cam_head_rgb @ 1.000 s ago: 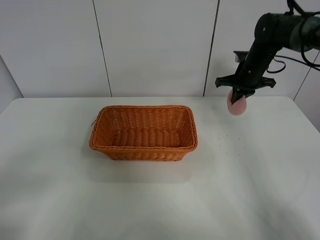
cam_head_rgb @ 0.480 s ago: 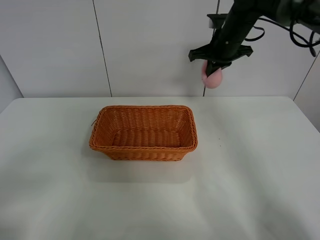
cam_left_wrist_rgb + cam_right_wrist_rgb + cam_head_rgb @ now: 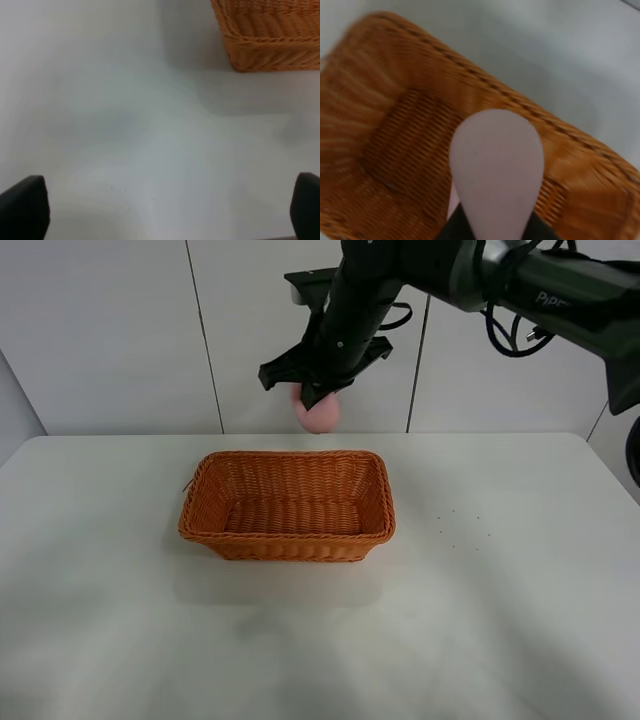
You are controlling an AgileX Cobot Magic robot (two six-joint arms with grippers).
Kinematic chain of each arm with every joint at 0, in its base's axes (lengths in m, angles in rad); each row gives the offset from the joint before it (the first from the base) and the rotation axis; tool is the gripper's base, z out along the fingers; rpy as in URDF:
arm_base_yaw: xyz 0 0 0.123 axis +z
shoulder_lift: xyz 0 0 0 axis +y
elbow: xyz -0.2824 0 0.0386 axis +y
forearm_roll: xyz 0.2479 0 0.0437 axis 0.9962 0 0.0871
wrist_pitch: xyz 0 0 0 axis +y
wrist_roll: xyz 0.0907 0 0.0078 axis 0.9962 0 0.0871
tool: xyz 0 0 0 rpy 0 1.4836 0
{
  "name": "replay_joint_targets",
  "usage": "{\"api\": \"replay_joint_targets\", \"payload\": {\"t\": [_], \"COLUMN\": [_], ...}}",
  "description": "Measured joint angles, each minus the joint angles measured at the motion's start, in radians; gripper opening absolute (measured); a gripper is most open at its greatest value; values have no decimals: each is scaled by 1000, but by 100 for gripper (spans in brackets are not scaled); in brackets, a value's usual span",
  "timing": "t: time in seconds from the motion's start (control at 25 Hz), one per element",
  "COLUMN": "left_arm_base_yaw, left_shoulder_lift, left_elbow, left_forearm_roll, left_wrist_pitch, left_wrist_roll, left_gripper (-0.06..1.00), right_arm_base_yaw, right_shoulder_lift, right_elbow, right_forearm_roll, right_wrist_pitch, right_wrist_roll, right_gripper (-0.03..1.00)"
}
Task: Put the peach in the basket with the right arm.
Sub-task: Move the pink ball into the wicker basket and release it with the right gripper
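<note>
The pale-pink peach [image 3: 318,414] hangs in the air above the far rim of the orange wicker basket [image 3: 288,503], held by my right gripper [image 3: 314,400], which is shut on it. In the right wrist view the peach [image 3: 496,167] fills the middle, with the basket [image 3: 395,145] blurred beneath it and the black fingers just showing at the frame's edge. The right arm [image 3: 440,270] reaches across from the right side. My left gripper [image 3: 160,210] stands open high over the white table, its fingertips [image 3: 25,206] far apart; a basket corner [image 3: 270,35] lies beyond it.
The white table [image 3: 500,580] spreads around the basket, with a pale panelled wall [image 3: 120,330] behind. A few tiny dark specks [image 3: 455,525] dot the table right of the basket.
The right arm has swung left and a little up, then lower, carrying the peach from above the table's right side to above the basket's far rim.
</note>
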Motion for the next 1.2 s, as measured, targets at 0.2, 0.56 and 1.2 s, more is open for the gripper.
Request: {"api": "replay_joint_targets", "payload": {"t": [0.2,0.56,1.2], "left_arm_base_yaw": [0,0,0], "left_shoulder_lift": [0,0,0], "left_elbow": [0,0,0], "left_forearm_roll": [0,0,0], "left_wrist_pitch": [0,0,0], "left_wrist_roll": [0,0,0], "left_gripper": [99,99,99], "right_arm_base_yaw": [61,74,74], "right_shoulder_lift": [75,271,288], "right_elbow": [0,0,-2], "right_forearm_roll": [-4,-18,-26], "right_wrist_pitch": [-69,-134,-22], "right_wrist_roll": [0,14,30], "right_gripper": [0,0,69]}}
